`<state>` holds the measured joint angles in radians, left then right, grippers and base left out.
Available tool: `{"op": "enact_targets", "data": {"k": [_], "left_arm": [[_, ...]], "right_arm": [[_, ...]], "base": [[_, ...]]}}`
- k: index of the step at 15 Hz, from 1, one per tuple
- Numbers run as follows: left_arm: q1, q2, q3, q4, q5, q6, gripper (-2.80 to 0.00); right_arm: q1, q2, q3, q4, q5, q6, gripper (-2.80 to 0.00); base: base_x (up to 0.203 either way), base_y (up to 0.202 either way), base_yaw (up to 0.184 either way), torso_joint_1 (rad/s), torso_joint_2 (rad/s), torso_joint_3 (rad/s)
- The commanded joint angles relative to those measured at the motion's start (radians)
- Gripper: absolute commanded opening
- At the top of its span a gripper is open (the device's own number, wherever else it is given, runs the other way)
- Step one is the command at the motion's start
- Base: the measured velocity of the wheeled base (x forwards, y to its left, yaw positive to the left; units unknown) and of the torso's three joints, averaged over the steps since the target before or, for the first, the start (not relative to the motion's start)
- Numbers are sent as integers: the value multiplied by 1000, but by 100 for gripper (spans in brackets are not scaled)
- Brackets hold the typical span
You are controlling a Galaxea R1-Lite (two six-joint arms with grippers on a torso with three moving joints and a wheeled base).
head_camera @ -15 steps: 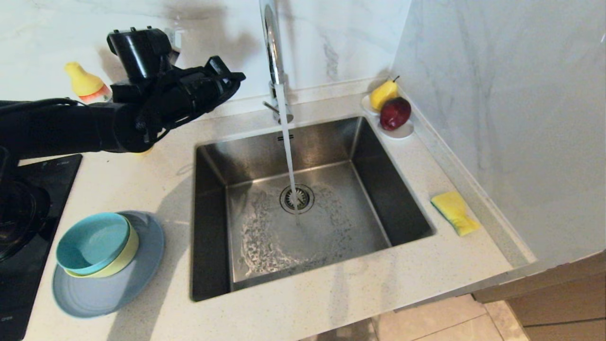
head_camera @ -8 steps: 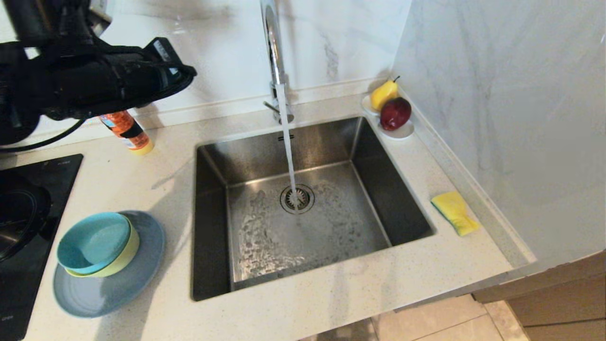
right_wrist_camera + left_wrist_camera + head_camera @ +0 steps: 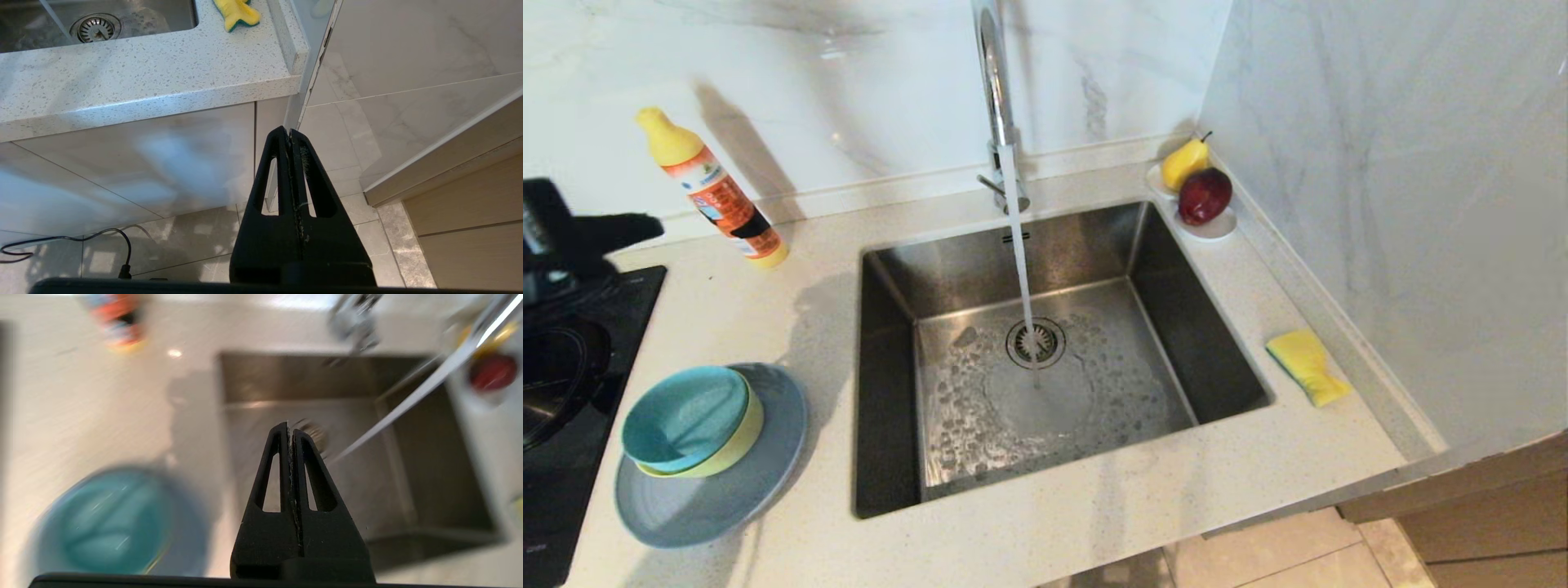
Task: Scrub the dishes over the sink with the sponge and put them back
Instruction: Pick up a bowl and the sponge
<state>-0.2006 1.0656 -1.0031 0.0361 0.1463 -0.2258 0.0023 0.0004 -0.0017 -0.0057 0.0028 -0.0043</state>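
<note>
The dishes are stacked on the counter left of the sink (image 3: 1160, 269): a teal bowl (image 3: 682, 416) nests in a yellow-green bowl (image 3: 743, 445) on a grey-blue plate (image 3: 711, 498). The yellow sponge (image 3: 1307, 366) lies on the counter right of the sink. Water runs from the chrome tap (image 3: 992, 82) onto the drain. My left gripper (image 3: 654, 222) is at the far left above the hob, shut and empty. From its wrist I see the blurred teal bowl (image 3: 110, 522) and the sink (image 3: 367, 490) beyond its tips (image 3: 289, 426). My right gripper (image 3: 288, 132) hangs shut in front of the counter edge, with the sponge (image 3: 237, 12) far beyond it.
An orange and yellow detergent bottle (image 3: 715, 192) leans at the back wall. A white dish (image 3: 1217, 227) with a pear and a red apple sits at the sink's back right corner. A black hob (image 3: 572, 392) fills the left edge. A marble wall rises on the right.
My left arm has drawn back from above the counter near the tap to the far left edge and risen higher, uncovering the detergent bottle. The dishes and sponge have not moved.
</note>
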Motion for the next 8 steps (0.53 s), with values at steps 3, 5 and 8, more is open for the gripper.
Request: {"op": "enact_targets", "data": {"k": [3,5,8], "left_arm": [[3,-386,281,60,133,64,-280],[29,-479,354,68,193,76,-280],[97,-617,400,91,247,88,-280]], "right_arm": [[-1,-1,0,0,0,0,-280],[1,0,0,0,0,-2,-280],[1,0,0,0,0,0,-280]], "base": [[0,0,0,0,0,0],[0,0,0,0,0,0],[0,0,0,0,0,0]]}}
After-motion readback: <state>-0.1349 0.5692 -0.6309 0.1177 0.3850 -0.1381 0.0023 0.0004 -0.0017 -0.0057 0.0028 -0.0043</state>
